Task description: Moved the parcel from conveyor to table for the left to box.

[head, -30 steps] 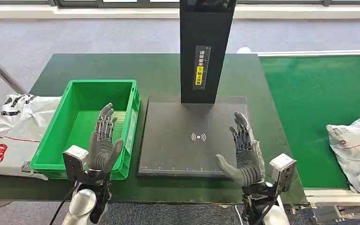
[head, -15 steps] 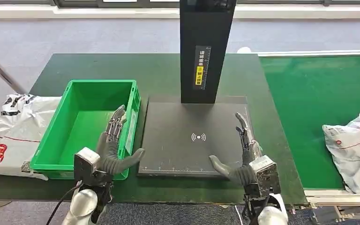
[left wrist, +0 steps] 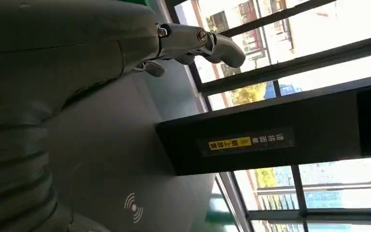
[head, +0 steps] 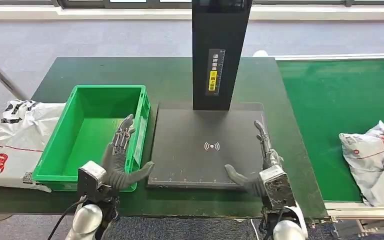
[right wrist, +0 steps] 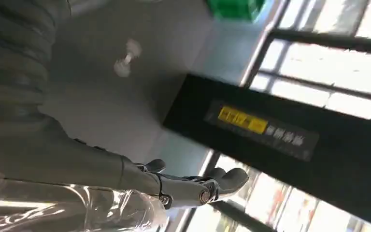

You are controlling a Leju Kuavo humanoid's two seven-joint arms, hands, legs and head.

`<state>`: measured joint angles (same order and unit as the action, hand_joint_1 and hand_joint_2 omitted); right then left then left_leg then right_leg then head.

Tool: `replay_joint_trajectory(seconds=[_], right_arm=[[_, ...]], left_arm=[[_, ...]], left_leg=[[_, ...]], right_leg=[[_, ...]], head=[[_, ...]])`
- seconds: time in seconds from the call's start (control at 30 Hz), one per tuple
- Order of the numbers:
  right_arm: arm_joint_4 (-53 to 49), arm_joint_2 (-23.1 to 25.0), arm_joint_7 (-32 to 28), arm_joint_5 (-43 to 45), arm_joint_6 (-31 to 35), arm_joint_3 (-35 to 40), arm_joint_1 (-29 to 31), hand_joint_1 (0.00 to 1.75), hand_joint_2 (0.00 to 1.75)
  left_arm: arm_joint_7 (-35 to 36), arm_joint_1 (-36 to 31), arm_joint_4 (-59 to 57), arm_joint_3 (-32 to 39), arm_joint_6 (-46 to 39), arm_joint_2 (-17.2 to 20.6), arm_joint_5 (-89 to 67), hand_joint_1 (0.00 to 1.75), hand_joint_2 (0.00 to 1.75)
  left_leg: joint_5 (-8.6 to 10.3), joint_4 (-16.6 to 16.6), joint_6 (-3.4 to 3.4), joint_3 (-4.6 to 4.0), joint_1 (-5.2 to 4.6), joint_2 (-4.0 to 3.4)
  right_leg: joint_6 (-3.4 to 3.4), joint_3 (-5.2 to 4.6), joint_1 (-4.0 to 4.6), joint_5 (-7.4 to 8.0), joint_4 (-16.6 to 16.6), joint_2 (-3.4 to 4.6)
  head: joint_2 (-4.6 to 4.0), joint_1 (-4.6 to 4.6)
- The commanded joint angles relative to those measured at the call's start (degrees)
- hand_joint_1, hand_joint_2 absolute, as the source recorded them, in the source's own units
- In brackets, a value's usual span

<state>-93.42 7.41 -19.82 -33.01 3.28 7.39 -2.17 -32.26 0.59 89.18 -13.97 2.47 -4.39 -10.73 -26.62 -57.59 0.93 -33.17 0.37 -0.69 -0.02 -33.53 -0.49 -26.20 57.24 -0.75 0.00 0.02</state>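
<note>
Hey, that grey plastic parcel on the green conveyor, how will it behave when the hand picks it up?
The parcel looks like a crumpled plastic mailer bag, so it will probably sag and fold, not stay stiff. Its glossy film may be slippery. It looks puffy, so it is likely light for its size, though its contents are hidden.

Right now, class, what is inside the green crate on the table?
The green crate shows a bare green floor with nothing lying on it. The left hand rises in front of its near right corner and covers that part of the floor.
</note>
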Motion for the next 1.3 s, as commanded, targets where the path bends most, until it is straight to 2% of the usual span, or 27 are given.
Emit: replay_joint_trajectory(seconds=[0.03, 0.13, 0.23, 0.4, 0.5, 0.63, 0.7, 0.9, 1.07, 1.3], right_arm=[[2.19, -3.62, 0.73, -3.41, 1.93, -0.59, 2.07, 0.0, 1.75], [1.64, -4.58, 0.22, -4.6, 2.07, -0.36, 1.95, 0.0, 1.75], [2.91, -5.29, 1.92, -11.04, 4.96, 0.62, 3.1, 0.0, 1.75], [8.12, -8.88, 4.49, -16.72, 6.42, -1.1, 8.3, 0.0, 1.75], [12.64, -11.84, 5.25, -22.06, 6.38, -0.68, 12.28, 0.0, 1.75], [21.6, -18.43, 11.73, -34.07, 10.09, -2.12, 19.02, 0.0, 1.75], [25.65, -21.59, 11.72, -34.6, 10.85, -4.38, 21.41, 0.0, 1.75], [32.37, -27.1, 12.35, -35.01, 12.47, -8.04, 24.2, 0.0, 1.75], [37.86, -29.69, 14.05, -36.85, 13.24, -10.32, 27.51, 0.0, 1.75], [37.86, -29.69, 14.05, -36.85, 13.24, -10.32, 27.51, 0.0, 1.75]], left_arm=[[-0.66, 0.51, -0.45, -0.69, 0.03, 1.82, -0.59, 0.0, 1.75], [-0.74, 1.27, 0.35, -0.26, -0.02, 1.67, -0.48, 0.0, 1.75], [-0.91, 1.75, 0.29, 0.24, -0.03, 1.34, 0.12, 0.0, 1.75], [-1.4, 3.14, 2.48, 0.27, -0.5, 2.08, -0.21, 0.0, 1.75], [-2.53, 4.23, 2.11, 0.95, -1.6, 2.3, 0.75, 0.0, 1.75], [-3.47, 4.04, 2.44, 0.13, -2.15, 4.01, 1.1, 0.0, 1.75], [-3.63, 3.61, 2.76, -0.16, -2.26, 4.31, 1.59, 0.0, 1.75], [-3.06, 3.1, 2.26, 0.14, -3.03, 3.98, 1.77, 0.0, 1.75], [-3.12, 3.34, 2.6, 0.78, -3.6, 3.72, 1.89, 0.0, 1.75], [-3.12, 3.34, 2.6, 0.78, -3.6, 3.72, 1.89, 0.0, 1.75]], left_leg=[[0.03, 0.16, -0.04, 0.2, 0.02, 0.02], [0.04, 0.15, -0.02, 0.17, 0.0, 0.07], [-0.01, 0.07, -0.02, 0.11, -0.01, -0.02], [0.06, 0.19, -0.06, 0.24, 0.0, -0.07], [0.02, 0.11, -0.05, 0.17, -0.01, -0.19], [0.03, 0.09, -0.05, 0.14, -0.01, -0.14], [0.08, 0.14, -0.08, 0.18, -0.02, -0.09], [0.11, 0.03, -0.17, 0.1, -0.03, 0.21], [0.07, -0.01, -0.21, 0.08, -0.1, 0.27], [0.07, -0.01, -0.21, 0.08, -0.1, 0.27]], right_leg=[[0.01, 0.2, 0.01, 0.05, -0.19, 0.11], [0.0, 0.17, -0.01, 0.03, -0.16, 0.04], [0.01, 0.1, 0.0, 0.02, -0.08, 0.1], [0.02, 0.22, 0.0, 0.12, -0.22, 0.22], [0.03, 0.12, -0.01, 0.12, -0.16, 0.29], [0.06, 0.13, -0.04, 0.13, -0.12, 0.21], [0.08, 0.17, -0.05, 0.17, -0.18, 0.21], [0.14, 0.22, -0.13, 0.14, -0.16, -0.12], [0.15, 0.21, -0.19, 0.13, -0.13, -0.17], [0.15, 0.21, -0.19, 0.13, -0.13, -0.17]], head=[[0.0, -0.02], [0.0, -0.02], [0.0, -0.02], [0.0, -0.02], [0.0, -0.02], [0.0, -0.02], [0.0, -0.02], [0.0, 0.0], [0.0, 0.0], [0.0, 0.0]])
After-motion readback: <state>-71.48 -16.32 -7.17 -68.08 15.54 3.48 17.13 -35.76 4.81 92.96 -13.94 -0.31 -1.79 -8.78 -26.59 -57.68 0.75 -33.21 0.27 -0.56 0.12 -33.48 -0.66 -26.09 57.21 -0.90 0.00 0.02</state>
